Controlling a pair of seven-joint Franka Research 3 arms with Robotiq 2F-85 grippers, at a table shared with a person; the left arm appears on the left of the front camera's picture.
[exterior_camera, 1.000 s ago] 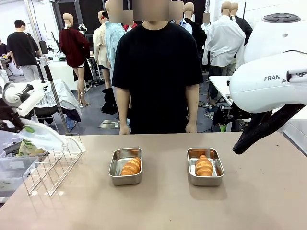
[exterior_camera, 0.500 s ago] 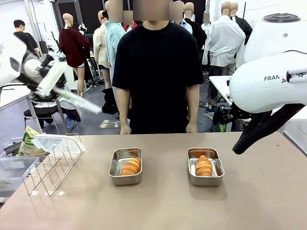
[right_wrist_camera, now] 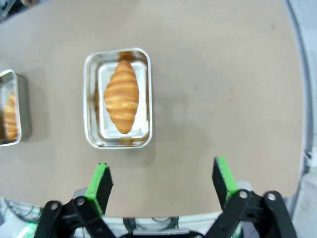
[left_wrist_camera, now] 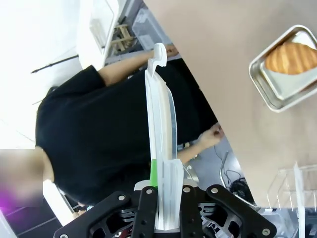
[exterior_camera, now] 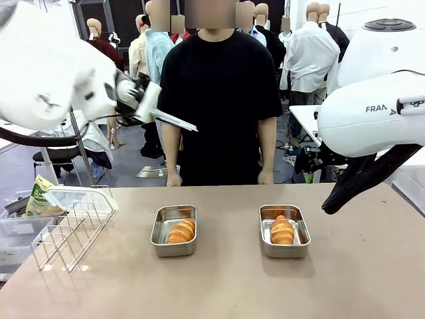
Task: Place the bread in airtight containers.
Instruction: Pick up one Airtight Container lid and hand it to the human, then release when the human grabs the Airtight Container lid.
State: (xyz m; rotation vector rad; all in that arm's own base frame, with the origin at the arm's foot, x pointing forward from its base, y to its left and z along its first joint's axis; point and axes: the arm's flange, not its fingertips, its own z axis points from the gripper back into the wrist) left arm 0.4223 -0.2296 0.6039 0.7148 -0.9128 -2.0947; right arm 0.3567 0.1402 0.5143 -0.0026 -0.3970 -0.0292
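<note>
Two steel tubs stand on the table, each holding one golden croissant roll. The left tub (exterior_camera: 174,250) holds one roll (exterior_camera: 182,230); the right tub (exterior_camera: 284,251) holds the other roll (exterior_camera: 282,230). My left gripper (exterior_camera: 143,100) hangs high at the left, shut on a translucent lid (exterior_camera: 174,121). In the left wrist view that lid (left_wrist_camera: 161,144) stands edge-on in the left gripper (left_wrist_camera: 166,198), with a tub (left_wrist_camera: 280,89) and roll (left_wrist_camera: 291,55) far off. My right gripper (right_wrist_camera: 162,181) is open above the table, short of the right tub (right_wrist_camera: 141,124) and its roll (right_wrist_camera: 121,96).
A wire rack (exterior_camera: 70,229) sits at the table's left edge with a second translucent lid (exterior_camera: 76,197) on top. A person in a black shirt (exterior_camera: 218,86) stands at the far side, hands (exterior_camera: 172,179) at the table edge. The other tub (right_wrist_camera: 12,111) shows at the right wrist view's left edge.
My left arm has lifted the lid from beside the rack and swung it up and to the right, toward the middle. The right arm, tubs and rolls have not moved.
</note>
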